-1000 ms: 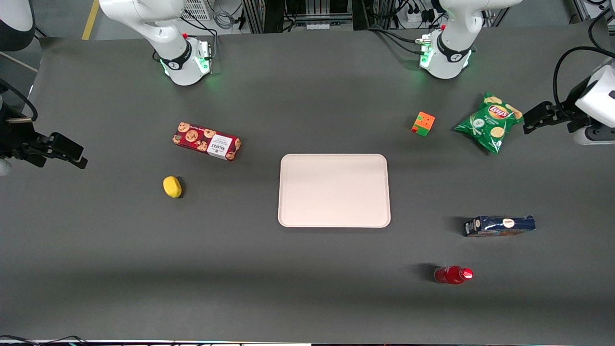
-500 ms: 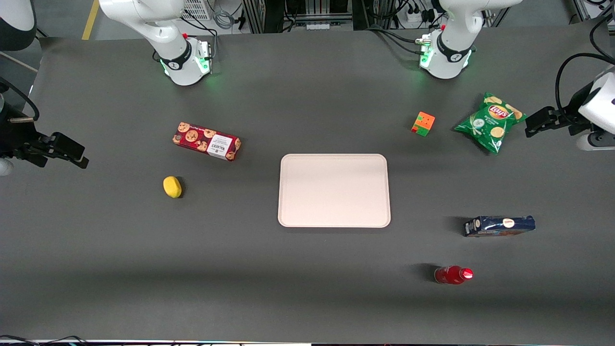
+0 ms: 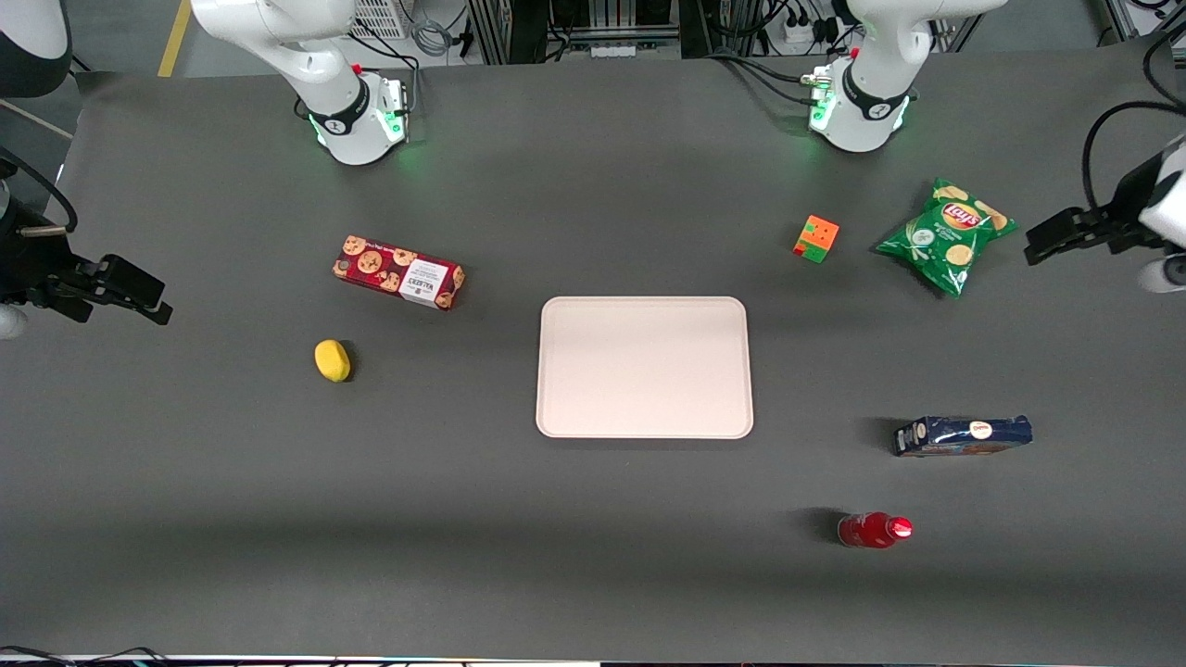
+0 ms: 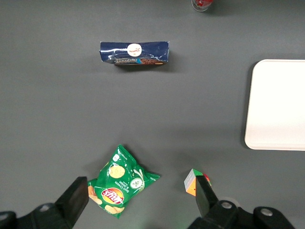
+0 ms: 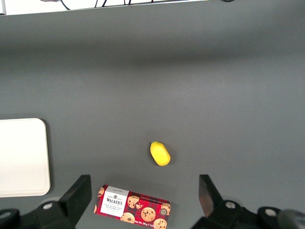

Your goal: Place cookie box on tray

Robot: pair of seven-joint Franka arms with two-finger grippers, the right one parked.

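Cookie box point(image 3: 963, 435): lay flat on the table point(image 3: 593, 556), well apart from the tray point(image 3: 644, 367), toward the working arm's end and a little nearer the front camera than the tray's middle. Nothing touched it.
Tray: lay flat at mid-table, nothing on it.
Gripper point(image 3: 1042, 243): hung above the table at the working arm's end, farther from the front camera than the tray, just beside the chip bag point(image 3: 946, 235). Its fingers point(image 4: 76, 200) stood spread wide, holding nothing.
Left wrist view: the box's point(image 4: 134, 52) white oval logo and a brown strip along one long edge, and the bag point(image 4: 120, 182) and cube point(image 4: 195, 182) lying between the two fingers.
Front and right wrist views: the red box point(image 3: 399, 271) and the yellow lump point(image 3: 333, 360), both toward the parked arm's end from the tray.
Bottle point(image 3: 874, 530): red, nearer the front camera than the tray; probably lying on its side, though the front view did not settle it.
Cube point(image 3: 816, 238): orange and green, farther from the front camera than the tray.
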